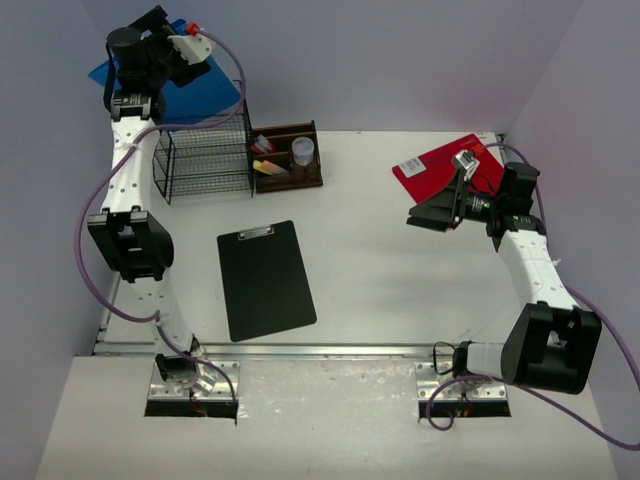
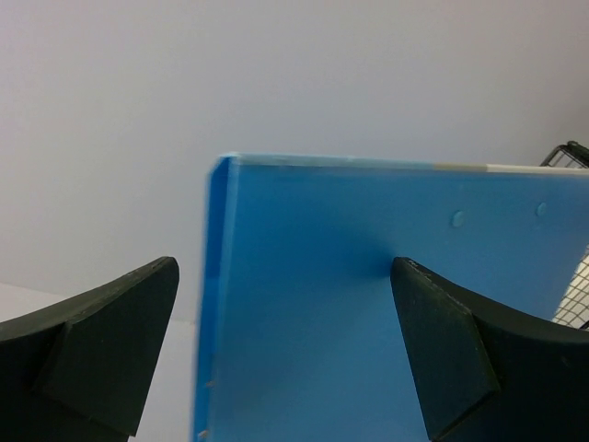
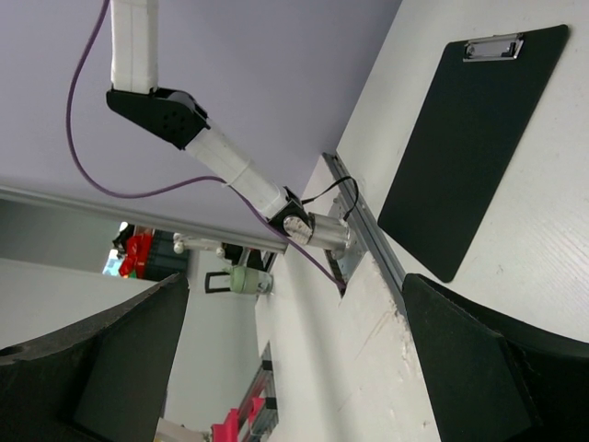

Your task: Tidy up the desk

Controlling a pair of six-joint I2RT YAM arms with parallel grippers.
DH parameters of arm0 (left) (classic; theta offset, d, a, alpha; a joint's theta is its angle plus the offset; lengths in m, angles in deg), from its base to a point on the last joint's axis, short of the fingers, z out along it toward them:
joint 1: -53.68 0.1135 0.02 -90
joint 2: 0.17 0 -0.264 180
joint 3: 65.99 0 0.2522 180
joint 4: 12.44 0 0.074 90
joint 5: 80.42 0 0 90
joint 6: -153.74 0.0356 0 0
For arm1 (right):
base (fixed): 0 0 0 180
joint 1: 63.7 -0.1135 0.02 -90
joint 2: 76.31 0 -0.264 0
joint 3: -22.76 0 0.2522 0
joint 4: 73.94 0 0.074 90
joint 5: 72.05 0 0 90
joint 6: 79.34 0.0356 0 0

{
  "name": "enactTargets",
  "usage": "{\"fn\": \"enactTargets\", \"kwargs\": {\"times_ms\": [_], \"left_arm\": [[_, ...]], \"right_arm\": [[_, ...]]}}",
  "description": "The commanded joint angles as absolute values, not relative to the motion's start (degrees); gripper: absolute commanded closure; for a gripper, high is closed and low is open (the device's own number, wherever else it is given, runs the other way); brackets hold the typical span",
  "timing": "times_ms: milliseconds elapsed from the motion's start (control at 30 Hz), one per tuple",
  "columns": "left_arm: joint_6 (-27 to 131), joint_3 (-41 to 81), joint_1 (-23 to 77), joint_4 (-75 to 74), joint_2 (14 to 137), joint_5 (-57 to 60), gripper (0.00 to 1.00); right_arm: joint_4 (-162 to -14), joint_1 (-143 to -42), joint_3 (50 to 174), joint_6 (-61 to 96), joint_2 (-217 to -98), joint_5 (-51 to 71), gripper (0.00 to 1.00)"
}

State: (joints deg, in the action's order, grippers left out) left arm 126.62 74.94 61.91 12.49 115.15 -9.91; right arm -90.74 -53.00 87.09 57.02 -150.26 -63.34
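The white desk holds a black clipboard left of the middle and a red folder at the far right. A blue folder stands over the black wire rack at the far left. My left gripper is raised at that folder. In the left wrist view it is open, and the folder's flat face fills the space between and beyond the fingers. My right gripper is open and empty above the desk, just in front of the red folder.
A small brown wooden organizer with a cup and small items stands beside the rack. A silver rail runs along the desk's front edge. The right wrist view shows the clipboard, the rail and the left arm's base.
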Motion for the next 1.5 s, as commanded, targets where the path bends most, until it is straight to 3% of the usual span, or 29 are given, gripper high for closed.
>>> {"fn": "enactTargets", "kwargs": {"times_ms": [0, 533, 1033, 1267, 1433, 1467], "left_arm": [[121.5, 76.1, 61.5, 8.5, 117.7, -8.6, 0.02], [104.4, 70.5, 64.3, 0.2, 112.5, -12.3, 0.00], [122.0, 70.9, 73.1, 30.4, 104.7, -22.8, 0.09], [128.1, 72.9, 74.7, 39.7, 104.2, -23.6, 0.48], [131.0, 75.7, 74.6, 43.2, 105.5, -24.4, 0.65], [131.7, 76.8, 74.7, 44.0, 106.0, -24.3, 0.73]], "right_arm": [[-88.5, -53.0, 87.7, 56.5, -150.0, -63.7, 0.01], [-91.8, -53.1, 92.2, 52.3, -152.5, -63.4, 0.01], [-92.2, -53.1, 93.0, 51.9, -153.3, -63.8, 0.01], [-90.2, -53.1, 92.6, 53.6, -153.1, -63.9, 0.01], [-89.6, -53.1, 92.5, 53.9, -152.9, -64.0, 0.01], [-89.6, -53.1, 92.4, 53.9, -152.8, -64.1, 0.01]]}}
